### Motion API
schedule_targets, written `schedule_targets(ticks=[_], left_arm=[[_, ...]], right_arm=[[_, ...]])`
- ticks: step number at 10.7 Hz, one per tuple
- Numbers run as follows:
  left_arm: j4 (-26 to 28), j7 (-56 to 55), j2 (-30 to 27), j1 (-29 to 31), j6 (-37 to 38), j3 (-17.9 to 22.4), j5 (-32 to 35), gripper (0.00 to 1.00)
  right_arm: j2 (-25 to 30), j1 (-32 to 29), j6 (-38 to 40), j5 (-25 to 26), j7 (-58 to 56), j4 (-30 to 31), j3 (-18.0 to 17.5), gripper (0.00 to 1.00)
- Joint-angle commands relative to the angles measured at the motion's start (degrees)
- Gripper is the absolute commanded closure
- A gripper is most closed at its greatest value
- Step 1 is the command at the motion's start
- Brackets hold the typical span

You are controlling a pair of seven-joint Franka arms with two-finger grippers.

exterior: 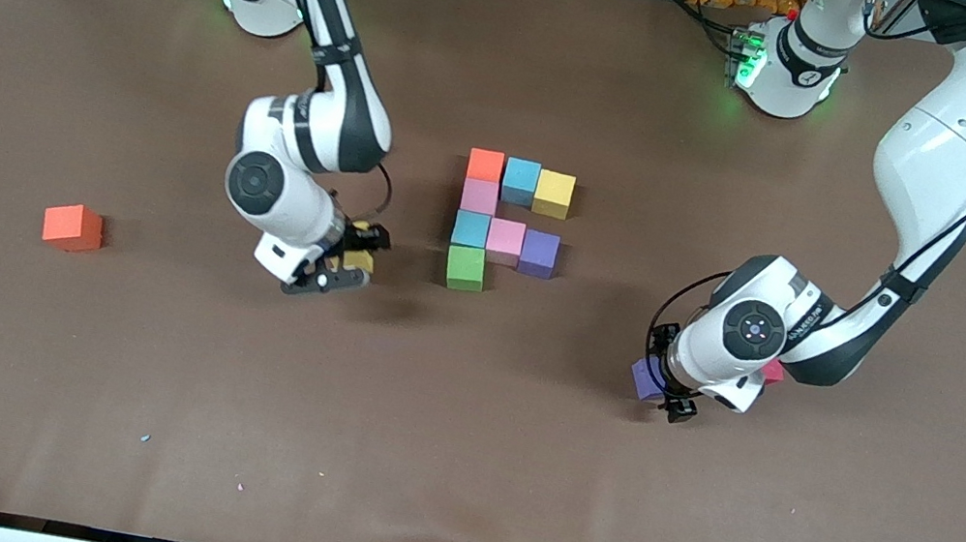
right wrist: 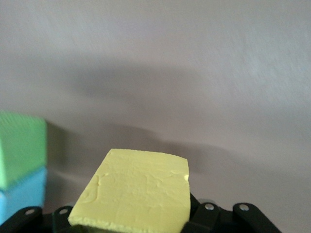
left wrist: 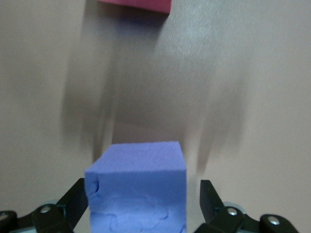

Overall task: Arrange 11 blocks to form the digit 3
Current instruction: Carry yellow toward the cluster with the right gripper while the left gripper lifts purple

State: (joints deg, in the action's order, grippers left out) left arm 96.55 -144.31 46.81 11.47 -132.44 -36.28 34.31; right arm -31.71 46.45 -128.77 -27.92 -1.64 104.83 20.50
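The right end effector grips a matte foam cube, yellow [right wrist: 133, 189]; the left is open around a purple [left wrist: 138, 191] one.

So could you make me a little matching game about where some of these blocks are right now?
Things:
1. yellow block
2. purple block
3. orange block
4. green block

Places:
A. alone on the table toward the right arm's end
B. between the fingers of the left hand
C. in the figure, its cube nearest the front camera
D. held by the right hand

Pairs: 1-D, 2-B, 3-A, 4-C
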Motion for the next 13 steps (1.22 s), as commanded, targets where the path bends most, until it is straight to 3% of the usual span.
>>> schedule_targets(ticks=[1, 3, 5, 12, 13], left_arm=[[0.48, -1.85, -0.67, -0.93, -0.01, 0.42, 1.81, 0.0], [0.83, -1.33, -0.67, -0.67, -0.01, 0.42, 1.9, 0.0], [0.83, -1.15, -0.67, -0.31, 0.08, 0.42, 1.9, 0.0], [0.83, -1.68, -0.58, 0.13, 0.08, 0.51, 1.81, 0.0], [0.83, -1.68, -0.67, 0.39, 0.08, 0.51, 1.81, 0.98]], right_arm=[[-8.52, 0.13, 1.77, -5.1, 7.16, -12.59, -0.54, 1.0], [-12.3, 0.91, 1.86, -8.72, 11.62, -17.44, -1.16, 1.0], [-15.55, 1.1, 4.56, -8.12, 19.81, -22.53, -1.77, 1.0], [-22.95, -0.31, 8.28, -6.98, 22.91, -37.23, -1.34, 1.0], [-23.48, -0.22, 8.19, -6.8, 22.91, -37.93, -1.42, 1.0]])
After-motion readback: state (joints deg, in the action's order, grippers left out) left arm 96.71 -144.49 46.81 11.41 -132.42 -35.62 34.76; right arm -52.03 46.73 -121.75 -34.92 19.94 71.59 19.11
